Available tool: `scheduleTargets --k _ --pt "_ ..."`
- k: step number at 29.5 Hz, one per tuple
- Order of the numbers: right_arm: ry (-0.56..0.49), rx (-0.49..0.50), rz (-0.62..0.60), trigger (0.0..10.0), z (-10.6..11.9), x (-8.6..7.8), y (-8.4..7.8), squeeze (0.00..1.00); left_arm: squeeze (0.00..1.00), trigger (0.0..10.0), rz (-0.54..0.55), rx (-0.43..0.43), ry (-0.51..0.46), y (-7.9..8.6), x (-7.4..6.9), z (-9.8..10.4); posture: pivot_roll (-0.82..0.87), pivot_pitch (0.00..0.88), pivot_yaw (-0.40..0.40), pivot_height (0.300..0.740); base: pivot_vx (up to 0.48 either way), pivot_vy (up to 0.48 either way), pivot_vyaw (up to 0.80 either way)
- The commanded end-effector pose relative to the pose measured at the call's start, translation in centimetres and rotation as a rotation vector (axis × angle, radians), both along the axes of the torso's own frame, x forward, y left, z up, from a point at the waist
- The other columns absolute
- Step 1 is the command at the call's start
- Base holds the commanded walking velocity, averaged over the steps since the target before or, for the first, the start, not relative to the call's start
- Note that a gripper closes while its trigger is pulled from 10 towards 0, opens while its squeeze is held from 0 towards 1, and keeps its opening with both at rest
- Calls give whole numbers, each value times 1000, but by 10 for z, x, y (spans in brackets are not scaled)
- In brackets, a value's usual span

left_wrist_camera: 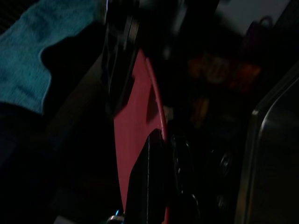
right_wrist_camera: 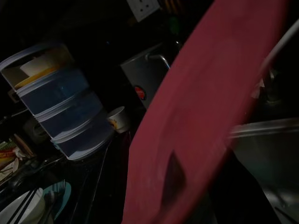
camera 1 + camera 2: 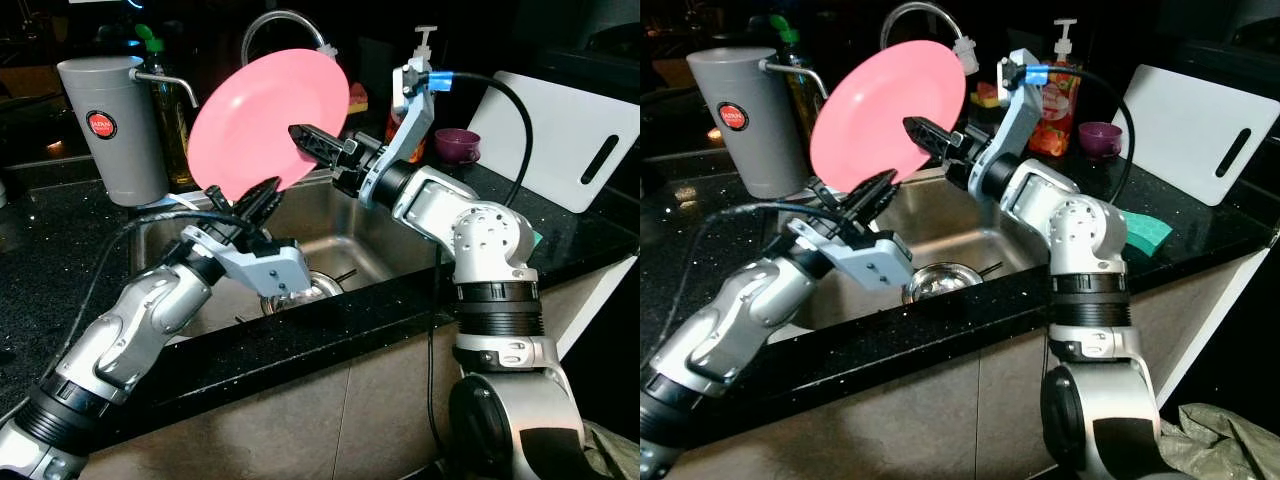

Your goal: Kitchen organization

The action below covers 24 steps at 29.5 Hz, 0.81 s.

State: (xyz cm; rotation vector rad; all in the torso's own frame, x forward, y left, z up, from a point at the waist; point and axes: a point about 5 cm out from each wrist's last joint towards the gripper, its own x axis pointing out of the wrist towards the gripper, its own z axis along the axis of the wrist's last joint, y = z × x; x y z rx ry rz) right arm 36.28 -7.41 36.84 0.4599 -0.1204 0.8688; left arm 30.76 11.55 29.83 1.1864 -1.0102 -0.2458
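Black speckled tabletop runs round a steel sink point(image 3: 320, 235), with a grey dispenser point(image 3: 108, 125) at the back left, a white cutting board point(image 3: 560, 135) leaning at the back right, a purple cup point(image 3: 457, 146) and a soap bottle point(image 3: 1058, 95) near the tap point(image 3: 285, 25).

I hold the pink plate point(image 3: 262, 125) up over the sink, tilted on edge, between both arms. My left fingers point(image 3: 258, 204) are clenched on its lower rim from below; the left wrist view shows one dark finger point(image 1: 147, 182) lying flat against the plate's face. My right fingers point(image 3: 318, 143) reach in from the right and lie against the plate's face near the right rim; I cannot tell whether they pinch the rim or only touch it, since the plate hides the far finger.

I judge this to be a hand-over or a steadying hold, so one hand must have a firm bite before the other lets go. I would seat the right fingers well onto the rim, one on each face, and squeeze before easing the left ones. The plate looks smooth and may slip if gripped only at the very edge. I should keep it over the sink and clear of the tap while it turns.
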Motion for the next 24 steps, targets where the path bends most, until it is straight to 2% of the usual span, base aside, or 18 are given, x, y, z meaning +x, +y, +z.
scheduleTargets --k 1,3,4,10,11,12,13,22,23,24 --pt "7 12 -20 8980 2 3 3 0 0 10000 -40 32 -10 -7 -6 -3 86 115 -26 740 0 0 0" --pt "16 14 -28 8980 1 5 3 0 0 10000 -40 33 -9 -7 -6 -3 86 115 -26 740 0 0 0" --pt "32 19 -36 0 -1 7 3 0 0 10000 -37 35 -8 -7 -5 -4 89 117 -34 740 0 0 0" --pt "79 25 -59 0 -9 15 2 0 0 10000 -16 55 14 -2 1 -7 93 125 -39 740 0 0 0" --pt "89 23 -61 0 -11 17 2 0 647 10000 -14 54 17 -2 1 -6 97 133 -41 740 0 0 0" --pt "89 23 -61 0 -11 17 2 0 647 10000 -14 54 17 -2 1 -6 97 133 -41 740 0 0 0" --pt "97 21 -60 0 -14 17 3 0 1000 10000 -18 50 27 -2 1 -6 97 141 -43 740 0 0 0" --pt "124 5 -75 0 -24 21 3 0 1000 10000 -11 41 36 -2 3 -5 99 155 -40 740 0 0 0" --pt "122 -7 -110 0 -26 24 0 0 0 10000 -7 48 49 -2 3 -7 100 159 -37 740 0 0 0" --pt "122 -7 -110 0 -26 24 0 0 0 10000 -7 48 49 -2 3 -7 100 159 -37 740 0 0 0"
